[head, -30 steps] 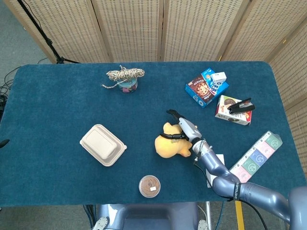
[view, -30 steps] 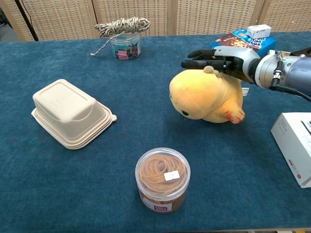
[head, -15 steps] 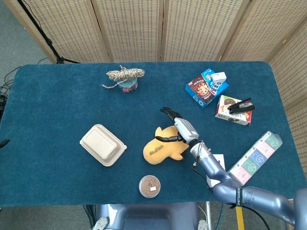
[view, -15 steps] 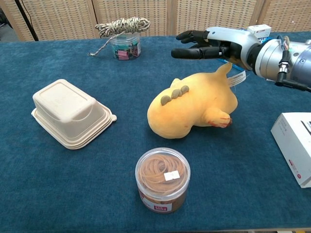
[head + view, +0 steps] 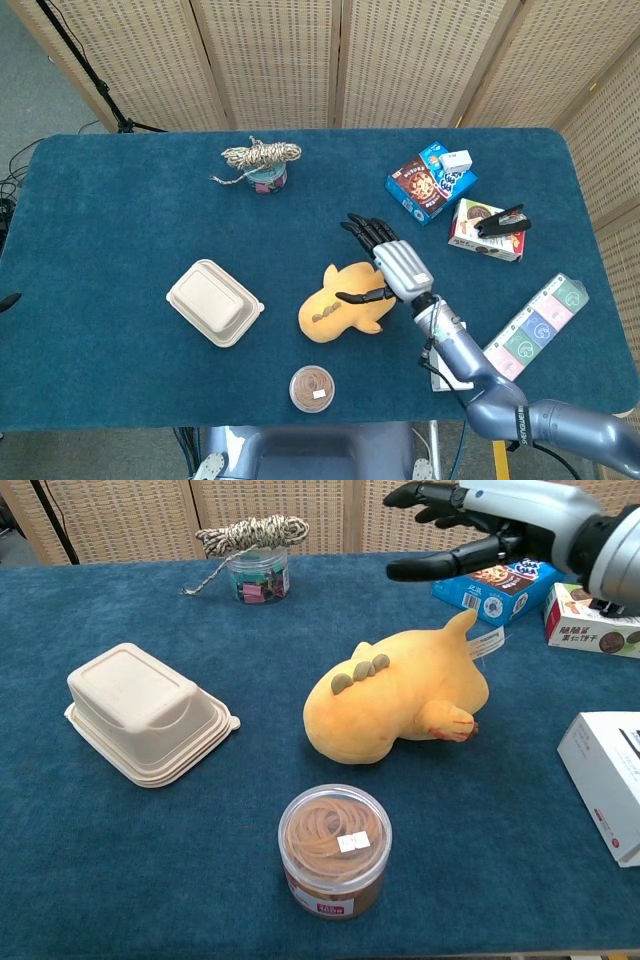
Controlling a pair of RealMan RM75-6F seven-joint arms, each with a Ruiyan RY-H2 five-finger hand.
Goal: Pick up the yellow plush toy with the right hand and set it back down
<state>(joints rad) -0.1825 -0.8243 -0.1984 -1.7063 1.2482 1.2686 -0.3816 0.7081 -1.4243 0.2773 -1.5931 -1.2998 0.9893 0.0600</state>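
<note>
Dark blue, felt-like cloth over the table (image 5: pixel 120 200), backed by woven cane screen panels (image 5: pixel 270 60), grey floor beyond the left edge. Near mid-table, resting belly-down on the cloth: the yellow plush toy (image 5: pixel 400 695), soft and rounded, with olive bumps along its back, a reddish patch on a stubby limb and a white tag at the tail end. Above and behind it, clear of the fabric: the right hand (image 5: pixel 480 520), silver shell with black fingers (image 5: pixel 430 565) spread apart, nothing held. Left hand barely seen, only a fingertip at the left edge of the head view. To the left, a beige clamshell box (image 5: pixel 145 715), closed and smooth; in front, a clear round tub (image 5: pixel 335 850) of tan rubber bands; at the far side, a small jar (image 5: pixel 258 580) topped with coiled rope. Compared with half a second before: toy unmoved, hand lifted higher and drawn back toward the snack boxes (image 5: pixel 432 180).
</note>
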